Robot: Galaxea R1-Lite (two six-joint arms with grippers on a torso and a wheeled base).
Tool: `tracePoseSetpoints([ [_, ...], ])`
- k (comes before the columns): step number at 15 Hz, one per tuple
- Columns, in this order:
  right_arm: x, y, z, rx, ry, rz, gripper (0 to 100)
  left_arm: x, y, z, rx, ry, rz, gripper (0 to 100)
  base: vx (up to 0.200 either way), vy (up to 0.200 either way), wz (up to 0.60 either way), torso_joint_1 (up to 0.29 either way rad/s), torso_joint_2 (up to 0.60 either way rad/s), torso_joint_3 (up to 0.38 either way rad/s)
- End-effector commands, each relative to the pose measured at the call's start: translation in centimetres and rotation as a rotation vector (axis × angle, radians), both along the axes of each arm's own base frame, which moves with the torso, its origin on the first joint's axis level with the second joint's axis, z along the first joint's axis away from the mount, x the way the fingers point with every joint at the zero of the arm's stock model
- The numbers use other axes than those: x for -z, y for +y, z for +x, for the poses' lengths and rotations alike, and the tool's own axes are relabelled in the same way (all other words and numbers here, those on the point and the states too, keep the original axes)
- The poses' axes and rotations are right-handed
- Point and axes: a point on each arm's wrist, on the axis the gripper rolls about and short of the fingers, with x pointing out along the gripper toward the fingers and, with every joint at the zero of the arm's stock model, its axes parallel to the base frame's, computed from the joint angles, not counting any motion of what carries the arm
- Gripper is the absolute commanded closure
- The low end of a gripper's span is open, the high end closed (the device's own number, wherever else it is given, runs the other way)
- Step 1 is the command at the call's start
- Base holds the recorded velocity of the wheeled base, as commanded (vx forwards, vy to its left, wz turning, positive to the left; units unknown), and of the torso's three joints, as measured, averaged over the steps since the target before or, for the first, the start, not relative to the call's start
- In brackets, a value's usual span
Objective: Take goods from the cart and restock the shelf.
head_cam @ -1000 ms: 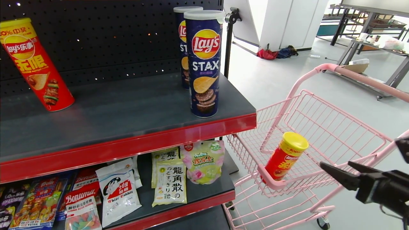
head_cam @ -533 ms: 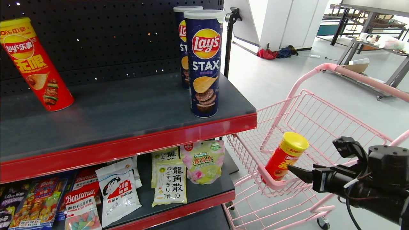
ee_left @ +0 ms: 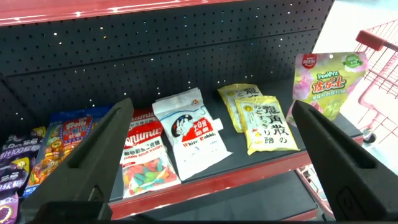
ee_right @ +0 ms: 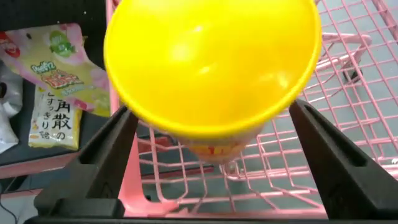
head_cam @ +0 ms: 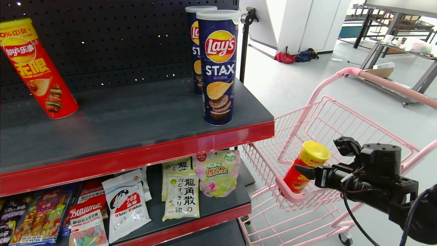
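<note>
Jaws have advanced to straddle the can [head_cam: 307, 160].

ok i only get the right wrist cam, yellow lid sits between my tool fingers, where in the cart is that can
observer: The yellow-lidded can stands in a corner of the pink cart's raised basket, on the side nearest the shelving.
operator: is there room on the top shelf
observer: Yes. The top shelf has a red can at its left end and a blue can with a second blue can behind it at the right end; the board between them is bare.
operator: and the left tool
observer: The left tool is open, facing the snack bags on the lower shelf.
</note>
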Motion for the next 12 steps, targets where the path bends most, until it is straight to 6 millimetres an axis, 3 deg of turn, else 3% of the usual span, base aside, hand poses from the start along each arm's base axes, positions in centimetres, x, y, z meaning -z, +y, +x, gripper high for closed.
tracePoseSetpoints([
  [1, 1.1, 0.2, 1.1, 0.002, 0.009, -0.003, 0, 0.0, 0.0, 0.0, -0.001, 0.001, 0.000, 0, 0.000, 0.000, 0.00, 0.000, 0.00, 0.000],
  [6, 3.2, 0.4, 2.5, 0.023, -0.056, -0.002, 0, 0.0, 0.0, 0.0, -0.001, 0.000, 0.000, 0, 0.000, 0.000, 0.00, 0.000, 0.00, 0.000],
  [10, 3.4, 0.5, 2.7, 0.029, -0.072, 0.000, 0, 0.0, 0.0, 0.0, -0.001, 0.000, 0.000, 0, 0.000, 0.000, 0.00, 0.000, 0.00, 0.000],
  [11, 3.6, 0.5, 2.8, 0.034, -0.069, -0.005, 100, 0.0, 0.0, 0.0, -0.001, 0.000, 0.000, 0, 0.000, 0.000, 0.00, 0.000, 0.00, 0.000],
  [12, 3.7, 0.6, 2.9, 0.047, -0.075, -0.008, 100, 0.0, 0.0, 0.0, -0.001, 0.000, 0.002, 0, 0.000, 0.000, 0.00, 0.000, 0.00, 0.000],
])
